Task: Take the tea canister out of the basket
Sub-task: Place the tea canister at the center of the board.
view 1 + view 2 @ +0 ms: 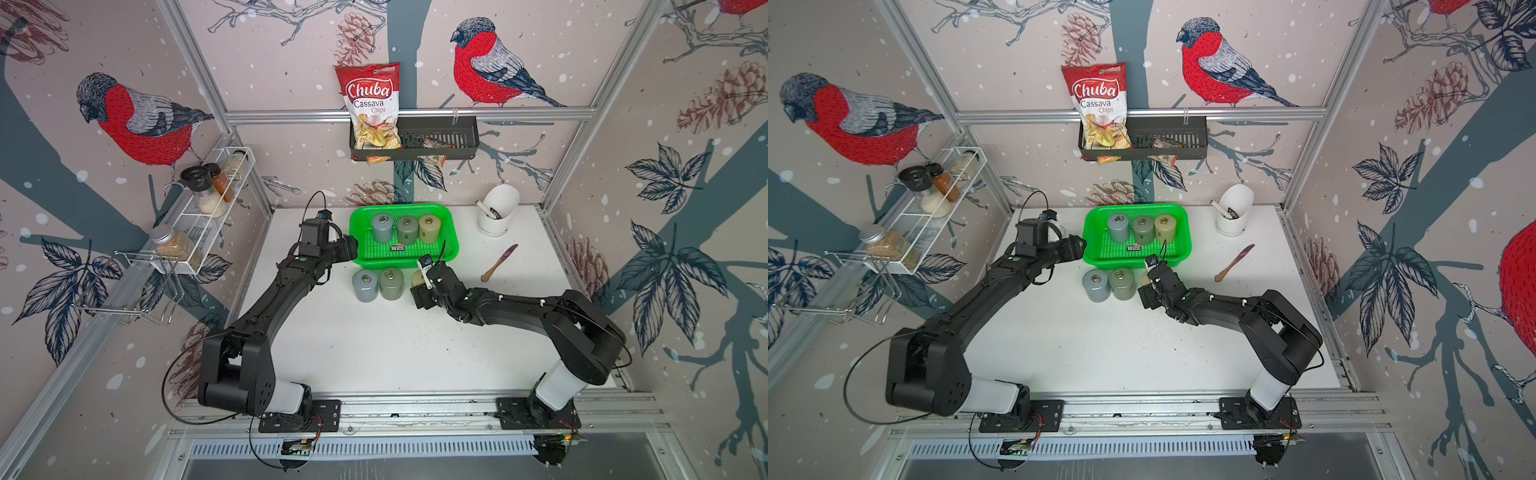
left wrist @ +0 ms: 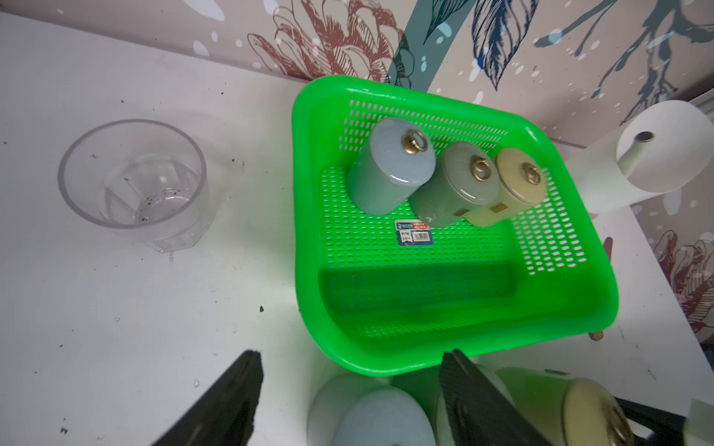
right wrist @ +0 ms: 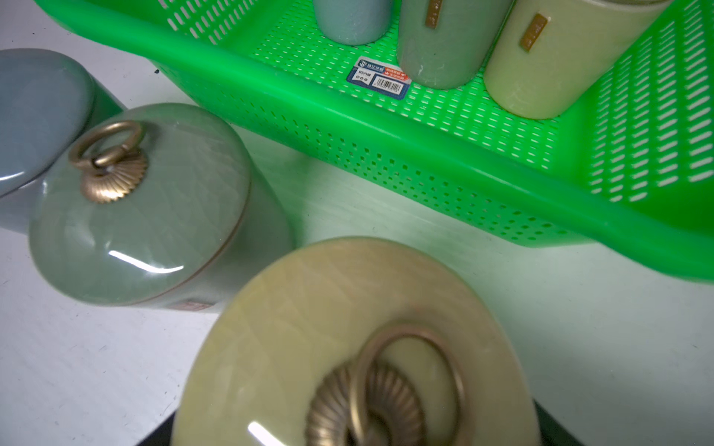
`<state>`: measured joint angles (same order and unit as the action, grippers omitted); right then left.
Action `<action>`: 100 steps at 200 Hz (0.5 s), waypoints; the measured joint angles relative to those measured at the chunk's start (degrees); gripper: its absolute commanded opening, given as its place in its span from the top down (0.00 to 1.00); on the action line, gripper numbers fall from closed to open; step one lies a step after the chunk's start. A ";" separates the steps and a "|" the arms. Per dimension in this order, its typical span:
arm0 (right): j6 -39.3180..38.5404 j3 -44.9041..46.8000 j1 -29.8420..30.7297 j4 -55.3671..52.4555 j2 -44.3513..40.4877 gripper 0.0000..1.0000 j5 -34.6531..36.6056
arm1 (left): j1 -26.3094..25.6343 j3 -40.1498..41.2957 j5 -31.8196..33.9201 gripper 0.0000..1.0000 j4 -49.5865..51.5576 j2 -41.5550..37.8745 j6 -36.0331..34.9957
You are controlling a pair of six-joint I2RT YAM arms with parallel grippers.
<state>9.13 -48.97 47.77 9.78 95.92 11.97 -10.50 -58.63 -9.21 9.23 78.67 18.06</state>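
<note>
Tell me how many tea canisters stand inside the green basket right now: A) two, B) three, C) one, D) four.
B: the blue-grey canister, the grey-green canister and the beige canister stand in a row inside the basket.

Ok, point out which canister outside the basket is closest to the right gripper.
The cream canister at the end of the row; the right gripper is right over it. The blue-grey canister and green canister stand farther along, uncovered.
</note>
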 measured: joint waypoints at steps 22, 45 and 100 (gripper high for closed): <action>0.00 -0.37 -0.24 0.63 1.31 1.00 0.00 | 0.00 3.54 0.00 0.20 -1.09 -5.11 0.04; 0.02 -0.61 -0.28 0.96 2.12 1.00 0.02 | 0.00 6.99 0.04 0.18 -1.29 -9.55 0.17; 0.02 -1.60 -0.48 2.19 3.96 1.00 0.07 | 0.00 12.68 0.04 0.16 -1.73 -14.95 1.20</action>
<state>9.15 -50.57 47.29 11.97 99.88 12.03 -10.50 -45.95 -9.17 7.51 63.72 19.27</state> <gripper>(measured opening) 0.866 0.833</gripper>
